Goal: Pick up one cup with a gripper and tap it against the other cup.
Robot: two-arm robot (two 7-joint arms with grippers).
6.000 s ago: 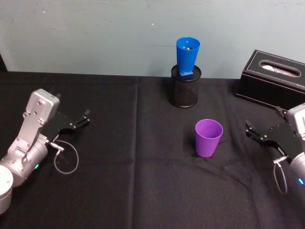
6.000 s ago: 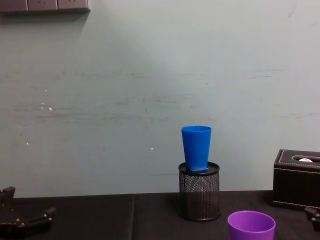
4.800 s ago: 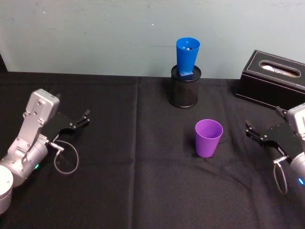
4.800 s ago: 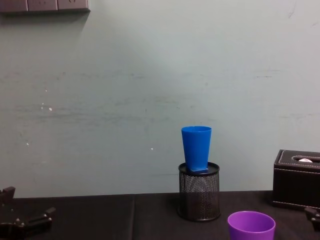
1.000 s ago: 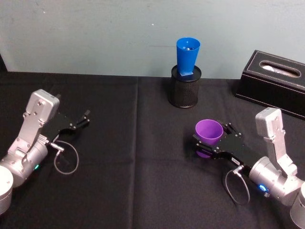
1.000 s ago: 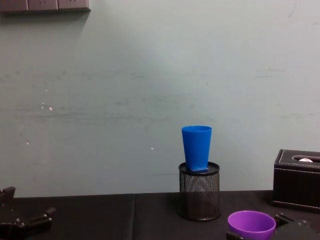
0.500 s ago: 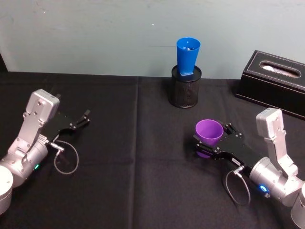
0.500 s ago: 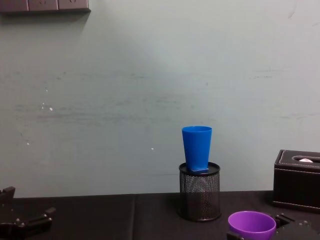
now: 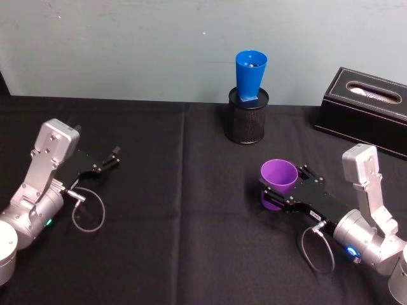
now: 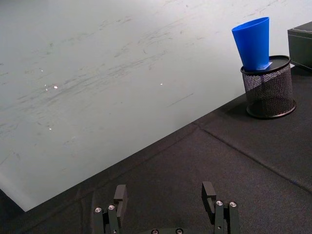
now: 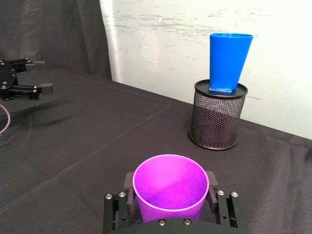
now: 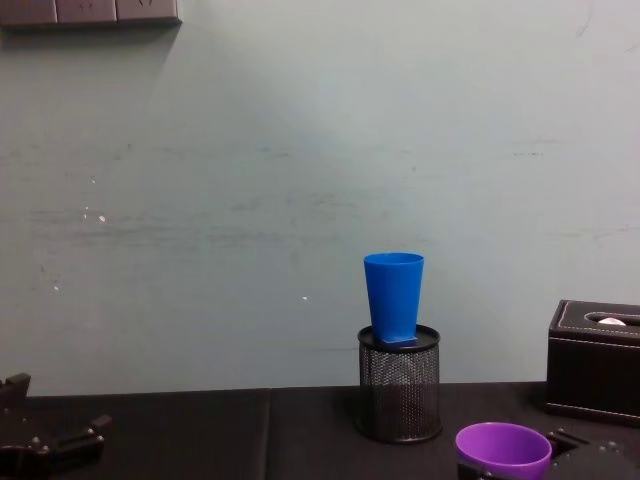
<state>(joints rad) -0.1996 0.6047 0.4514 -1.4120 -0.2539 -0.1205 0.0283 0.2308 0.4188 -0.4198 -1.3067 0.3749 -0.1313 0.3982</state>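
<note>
right gripper (image 11: 169, 181) clamped on purple cup (image 9: 278, 182), finger each side; blue cup (image 9: 250, 75) apart.

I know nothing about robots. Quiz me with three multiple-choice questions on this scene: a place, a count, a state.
1. Where is the blue cup? A on the mesh holder; B in the left gripper; C on the floor.
2. How many cups? A one; B two; C three.
3. The purple cup is: A tipped over; B upside down; C upright in the right gripper.
Answers: 1 A, it stands atop the holder. 2 B, one blue, one purple. 3 C, the right gripper clasps its sides, mouth up; the left gripper rests open, far left.
</note>
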